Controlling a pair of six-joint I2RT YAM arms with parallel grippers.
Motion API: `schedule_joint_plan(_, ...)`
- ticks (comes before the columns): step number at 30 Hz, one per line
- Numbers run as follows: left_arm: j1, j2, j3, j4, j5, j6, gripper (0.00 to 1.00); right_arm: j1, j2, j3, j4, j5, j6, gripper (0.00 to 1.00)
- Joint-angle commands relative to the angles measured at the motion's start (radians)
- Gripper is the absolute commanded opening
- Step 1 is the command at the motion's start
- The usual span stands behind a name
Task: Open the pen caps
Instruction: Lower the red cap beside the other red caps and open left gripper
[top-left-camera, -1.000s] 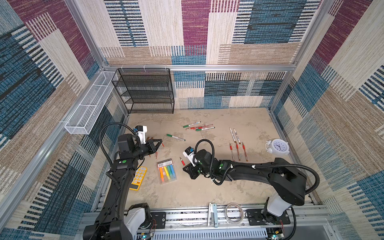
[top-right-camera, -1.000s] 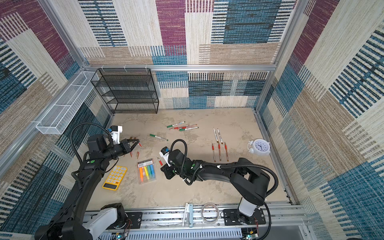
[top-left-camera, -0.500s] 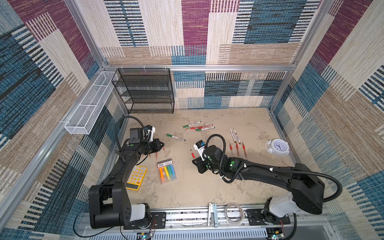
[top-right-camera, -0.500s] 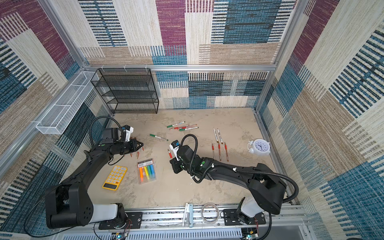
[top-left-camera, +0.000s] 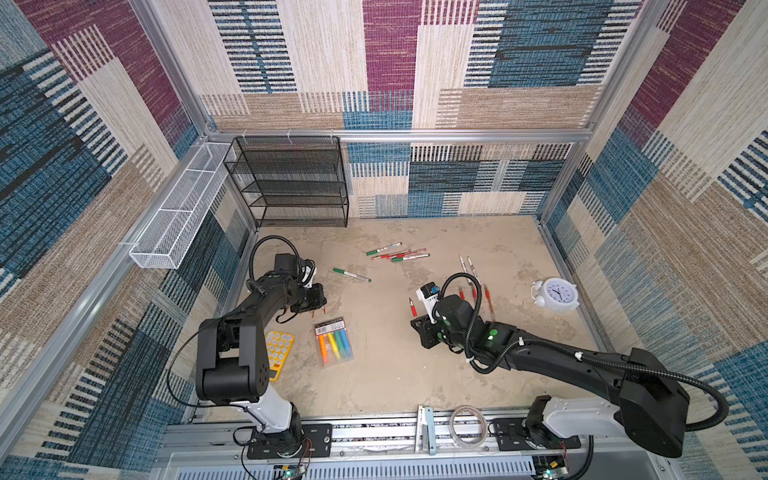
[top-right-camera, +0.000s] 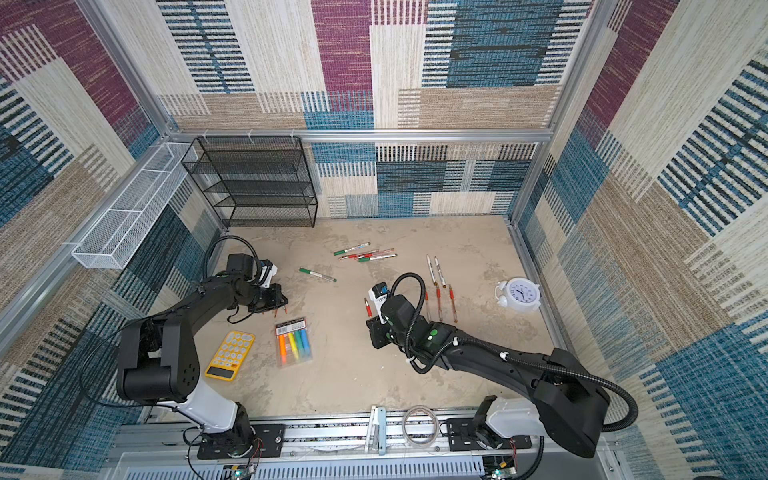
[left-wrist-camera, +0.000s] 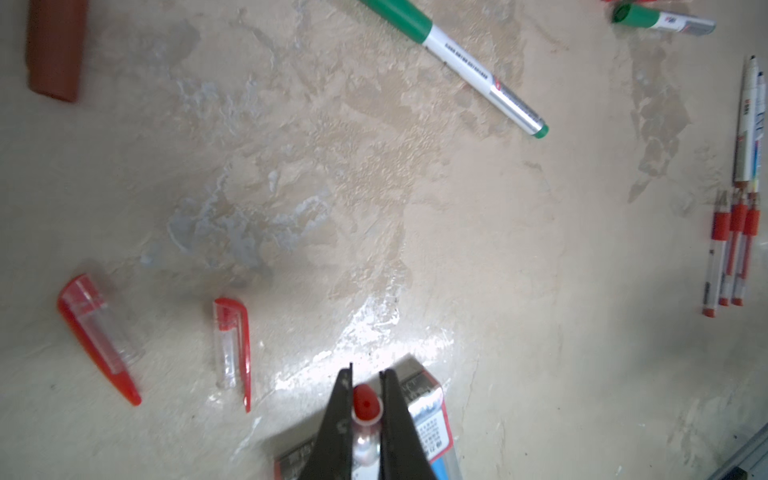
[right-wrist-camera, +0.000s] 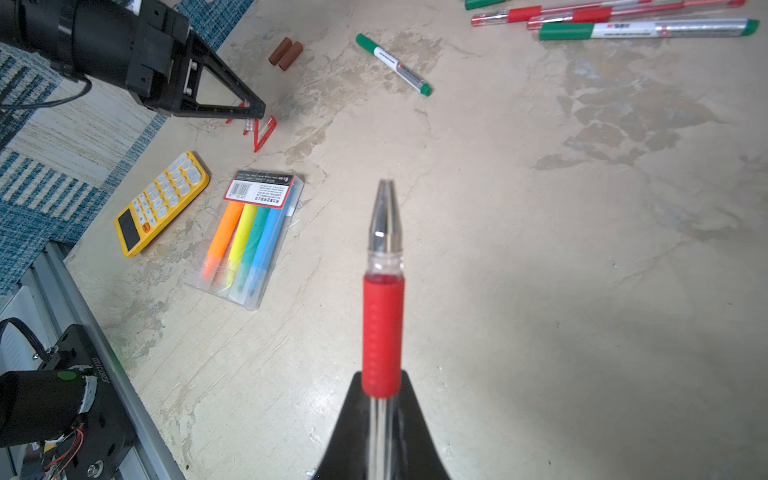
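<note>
The left gripper is closed tight on a red-tipped clear pen cap, with one black finger on each side of it. It hangs low over the table at the printed end of the highlighter pack. Reading the top views as a clock with twelve at the back wall, that pack lies at about five o'clock from the left gripper. The yellow calculator lies at about seven, partly hidden by the arm. Just beside the fingertips, two loose red-and-clear caps lie flat on the table, apart from each other. A pair of brown caps lies side by side and touching, a little further off. A capped green marker lies alone between one and two o'clock from this gripper. The right gripper, well apart near the middle of the table, is clamped on the barrel of a red-grip clear pen. That pen's cap is off, and its bare metal tip sticks out beyond the jaws. From this gripper, a huddle of green markers and red pens lies at about twelve o'clock. Two white-barrelled pens and three bare-tipped red pens lie at about two. A white alarm clock stands at three, near the right wall.
</note>
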Motion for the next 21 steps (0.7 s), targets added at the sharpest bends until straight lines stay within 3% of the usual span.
schedule_joint_plan(1, -0.002, 0.034, 0.011, -0.020, -0.044, 0.030, 0.00, -0.009, -0.019, -0.029, 0.011, 0.029, 0.011, 0.00)
schedule_joint_plan(14, -0.026, 0.158, 0.082, -0.041, -0.131, 0.041, 0.05, -0.032, -0.096, -0.068, -0.006, 0.034, 0.029, 0.01)
schedule_joint_plan(21, -0.026, 0.192, 0.108, -0.059, -0.185, 0.038, 0.20, -0.041, -0.111, -0.070, -0.021, 0.039, 0.023, 0.01)
